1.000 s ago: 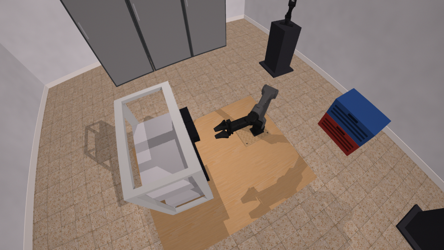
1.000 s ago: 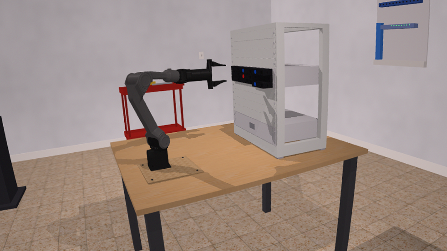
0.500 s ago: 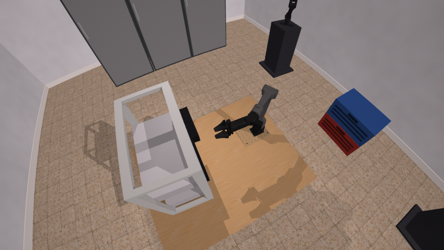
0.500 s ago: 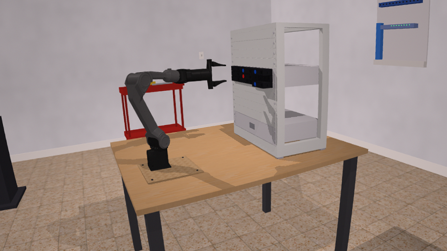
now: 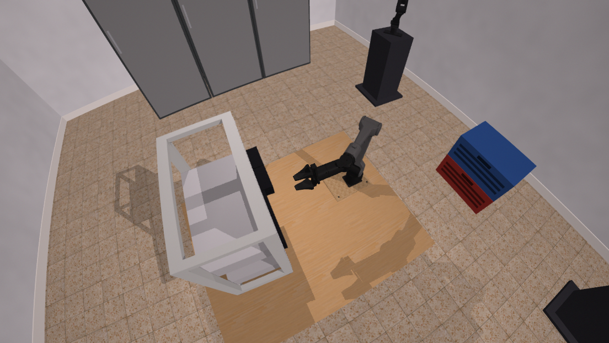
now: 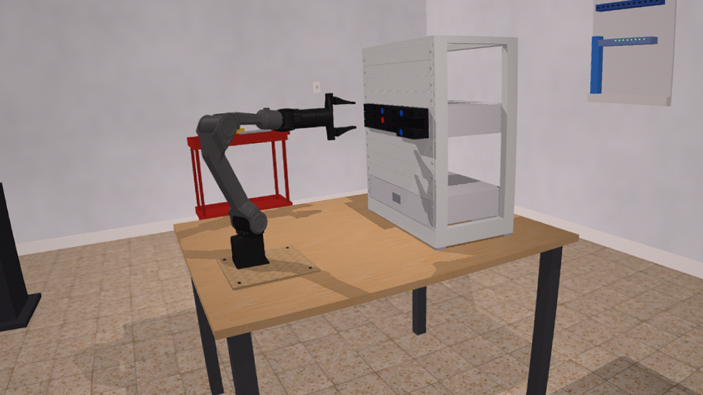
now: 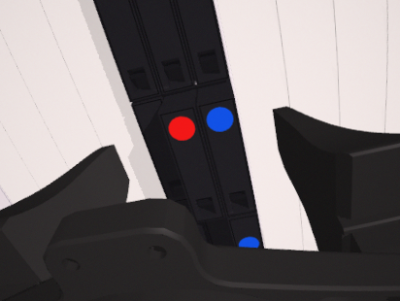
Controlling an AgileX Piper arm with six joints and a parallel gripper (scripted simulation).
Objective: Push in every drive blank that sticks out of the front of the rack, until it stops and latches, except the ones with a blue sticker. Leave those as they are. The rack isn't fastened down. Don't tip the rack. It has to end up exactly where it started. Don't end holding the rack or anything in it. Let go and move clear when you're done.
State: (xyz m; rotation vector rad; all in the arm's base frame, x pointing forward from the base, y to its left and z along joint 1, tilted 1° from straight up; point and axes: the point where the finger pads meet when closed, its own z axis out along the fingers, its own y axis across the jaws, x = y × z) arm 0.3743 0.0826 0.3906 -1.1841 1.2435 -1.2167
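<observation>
Wrist view: tool (image 7: 200, 163), spread wide and empty, faces the red-stickered drive blank (image 7: 183, 145).

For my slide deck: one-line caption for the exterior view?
Open gripper level with the black drive blanks in the white rack, not touching.

A server or equipment room is showing here: tall grey cabinets (image 5: 200, 46) are lining one wall, a white open-frame rack (image 6: 514, 129) is standing on the wooden surface (image 6: 348, 274), a wall panel (image 6: 633, 74) is carrying blue patch strips, and stacked blue and red crates (image 5: 485, 166) are sitting on the tiled floor.
</observation>
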